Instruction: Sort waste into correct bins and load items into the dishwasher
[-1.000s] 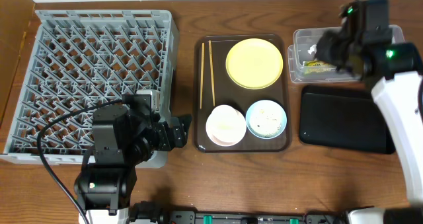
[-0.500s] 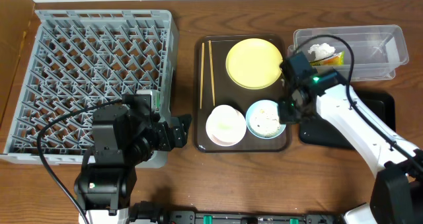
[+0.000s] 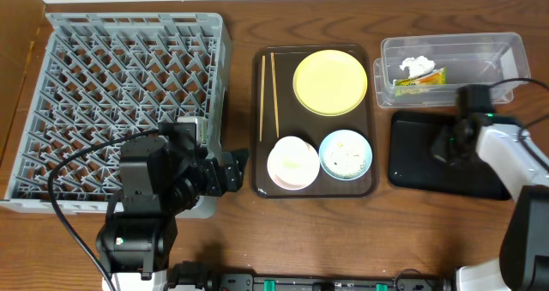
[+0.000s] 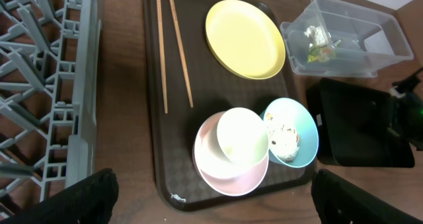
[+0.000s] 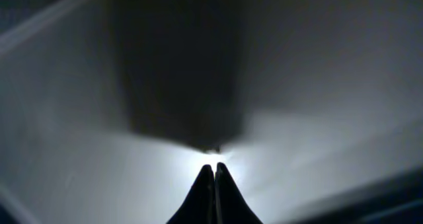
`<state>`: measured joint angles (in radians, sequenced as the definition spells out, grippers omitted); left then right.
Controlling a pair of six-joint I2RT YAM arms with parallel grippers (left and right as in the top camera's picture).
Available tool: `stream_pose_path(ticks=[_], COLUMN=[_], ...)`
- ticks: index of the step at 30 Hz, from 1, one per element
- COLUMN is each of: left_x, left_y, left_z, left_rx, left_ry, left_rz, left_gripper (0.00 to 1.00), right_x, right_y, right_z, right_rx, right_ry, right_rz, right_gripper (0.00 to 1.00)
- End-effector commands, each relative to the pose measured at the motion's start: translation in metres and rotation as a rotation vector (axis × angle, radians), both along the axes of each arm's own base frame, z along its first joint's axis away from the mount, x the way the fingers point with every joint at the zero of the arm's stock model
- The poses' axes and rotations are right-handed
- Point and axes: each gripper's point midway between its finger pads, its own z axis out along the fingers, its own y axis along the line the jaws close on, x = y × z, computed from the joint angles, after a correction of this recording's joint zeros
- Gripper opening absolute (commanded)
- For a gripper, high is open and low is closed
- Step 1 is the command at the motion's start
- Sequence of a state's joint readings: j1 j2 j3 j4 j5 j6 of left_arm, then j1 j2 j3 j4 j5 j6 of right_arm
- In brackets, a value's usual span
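Observation:
My right gripper (image 3: 444, 147) is shut and empty, its tips (image 5: 215, 168) close over the black tray (image 3: 412, 169). The clear tub (image 3: 480, 51) holds the white tissue (image 3: 416, 66) and the green-yellow wrapper (image 3: 420, 81). On the brown serving tray (image 3: 317, 190) lie the yellow plate (image 3: 330, 82), two chopsticks (image 3: 268, 93), a white bowl (image 3: 292, 162) nested in a pink one, and the light blue bowl (image 3: 346, 154) with rice scraps. My left gripper (image 3: 232, 171) is open beside the grey dish rack (image 3: 120, 102), with the nested bowls (image 4: 241, 135) ahead of it.
The dish rack fills the left of the table, its right wall close to my left arm. The serving tray's left edge is just right of my left gripper. A cable runs from the right wrist across the tub's corner.
My right arm went from the clear tub to the light blue bowl, then drew back right to the black tray. The left arm has not moved.

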<state>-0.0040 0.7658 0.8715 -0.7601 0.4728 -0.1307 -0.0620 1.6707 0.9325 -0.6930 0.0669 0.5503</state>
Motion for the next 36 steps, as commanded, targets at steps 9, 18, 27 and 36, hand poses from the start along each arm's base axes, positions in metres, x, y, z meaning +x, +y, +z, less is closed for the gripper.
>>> stream_pose_path(ticks=[9,18,27,36], left_x=[0.0,0.0,0.0,0.0], left_y=[-0.003,-0.003,-0.003,-0.003], left_z=[0.01,0.01,0.01,0.01], left_rx=[-0.008,-0.008,-0.008,-0.008], left_ry=[-0.023,-0.023,-0.023,-0.023], left_rz=[-0.014,-0.014,-0.014,-0.014], left_gripper=[0.94,0.94,0.94,0.94], right_x=[0.017,0.036,0.046,0.005], right_y=[-0.116,-0.151,-0.095,-0.147], right_z=[0.024,0.037,0.019,0.008], right_rx=[-0.34,-0.377,-0.098,-0.396], right_ry=[-0.164,-0.29,-0.27,-0.153], right_rz=[-0.312,-0.365,-0.192,-0.362], right_gripper=[0.01,0.01,0.01,0.01])
